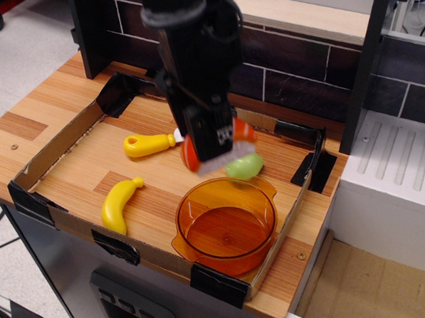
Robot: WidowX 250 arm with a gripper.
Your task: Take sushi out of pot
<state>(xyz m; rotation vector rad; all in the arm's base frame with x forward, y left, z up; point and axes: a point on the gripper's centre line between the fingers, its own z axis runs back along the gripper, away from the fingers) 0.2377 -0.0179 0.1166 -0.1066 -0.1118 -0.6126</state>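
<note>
My gripper (213, 146) is shut on the sushi (191, 152), whose orange-red top shows on both sides of the fingers. It holds the sushi in the air, above the tray floor and up-left of the pot. The translucent orange pot (227, 224) stands at the front right corner of the tray with nothing in it. The black arm comes down from the top of the view and hides part of the tray's back.
A yellow banana (121, 202) lies at the front left of the cardboard-walled tray (51, 149). A yellow-handled toy knife (149, 144) lies behind it. A green round fruit (244, 166) sits just behind the pot. A dark brick wall stands at the back.
</note>
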